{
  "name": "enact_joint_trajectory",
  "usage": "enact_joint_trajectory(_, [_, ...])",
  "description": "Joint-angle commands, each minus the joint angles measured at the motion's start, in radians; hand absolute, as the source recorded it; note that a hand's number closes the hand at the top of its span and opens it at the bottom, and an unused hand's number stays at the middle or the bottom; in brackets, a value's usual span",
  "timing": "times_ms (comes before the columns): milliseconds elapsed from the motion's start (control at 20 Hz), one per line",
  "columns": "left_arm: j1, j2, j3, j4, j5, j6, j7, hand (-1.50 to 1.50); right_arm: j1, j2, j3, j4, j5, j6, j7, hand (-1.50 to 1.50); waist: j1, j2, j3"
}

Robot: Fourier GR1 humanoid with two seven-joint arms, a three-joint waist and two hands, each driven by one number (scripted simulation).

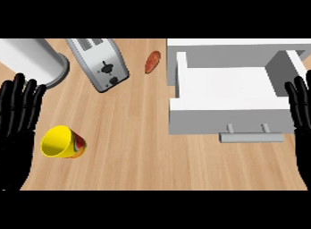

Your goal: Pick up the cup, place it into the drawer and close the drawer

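Wooden counter (138, 165) stretches under me, and the cup (64, 142) stands on it at the near left, upright with its yellow mouth facing up; standing like that, I judge it will want a grasp round the body rather than down onto the rim. That left hand sits just beside the cup, fingers straight and relaxed, holding nothing, so it seems the natural one to take it. Well apart to the right, the white drawer (174, 112) stands pulled out toward me, its inside bare and its handle (251, 136) facing me, ready to receive the cup and then be pushed home. My right hand (308, 114) rests at the drawer's right edge, fingers up and released, well placed for that push. Farther back lie a toaster (100, 63), a grey cylinder (33, 57) and a small orange thing (153, 61), none in the way.
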Motion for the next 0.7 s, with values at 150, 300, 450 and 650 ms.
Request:
enact_joint_trajectory(150, [0.038, 0.176, 0.189, 0.005, 0.300, -0.264, -0.060, -1.50, 0.022, -0.009, -0.025, 0.004, -0.056, 0.049, -0.064, -1.50, 0.010, 0.001, -0.020])
enact_joint_trajectory(300, [0.116, 0.109, 0.160, 0.097, 0.444, -0.268, 0.032, -1.50, 0.040, -0.037, 0.055, 0.071, -0.045, 0.115, 0.000, -1.50, 0.025, 0.005, -0.021])
enact_joint_trajectory(450, [0.084, 0.188, 0.267, 0.174, 0.575, -0.324, 0.072, -1.50, -0.014, -0.058, 0.032, 0.042, -0.090, 0.135, 0.070, -1.50, 0.008, 0.002, -0.020])
enact_joint_trajectory(650, [0.034, 0.228, 0.333, 0.343, 0.610, -0.419, 0.016, -1.50, -0.070, -0.070, 0.005, 0.023, -0.121, 0.146, 0.129, -1.50, 0.002, 0.002, -0.020])
